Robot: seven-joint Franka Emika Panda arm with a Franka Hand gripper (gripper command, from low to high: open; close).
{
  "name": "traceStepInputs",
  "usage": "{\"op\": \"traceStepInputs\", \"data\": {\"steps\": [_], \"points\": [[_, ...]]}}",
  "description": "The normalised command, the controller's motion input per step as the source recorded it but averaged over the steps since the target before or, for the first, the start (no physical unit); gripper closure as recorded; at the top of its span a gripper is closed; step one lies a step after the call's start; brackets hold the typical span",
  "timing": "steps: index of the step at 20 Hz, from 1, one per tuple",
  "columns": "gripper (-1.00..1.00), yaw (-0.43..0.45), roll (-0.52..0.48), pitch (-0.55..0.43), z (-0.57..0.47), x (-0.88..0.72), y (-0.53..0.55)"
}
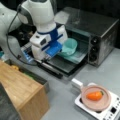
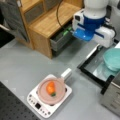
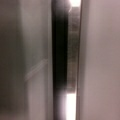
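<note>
**At the oven door**

Over the lowered oven door (image 1: 53,65) your gripper (image 1: 47,58) hangs near the handle (image 1: 50,68); you cannot tell its opening or any hold. Beyond the door, the teal bowl (image 1: 69,46) sits on the oven tray (image 1: 77,57), door not yet shut.

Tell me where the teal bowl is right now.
The teal bowl sits on the tray in the open toaster oven, just right of the gripper in a front view, above the lowered oven door.
</note>
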Motion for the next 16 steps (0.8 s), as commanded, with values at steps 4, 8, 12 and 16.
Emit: {"op": "traceStepInputs", "data": {"steps": [4,8,12,16], "points": [[-1.0,-0.017,-0.137,0.245,0.16,0.95,-0.15],[-1.0,-0.064,-0.129,0.243,0.18,1.0,-0.19],[-1.0,0.0,-0.078,0.246,0.2,0.95,-0.12],[-1.0,0.114,-0.088,0.292,0.24,0.56,-0.05]]}}
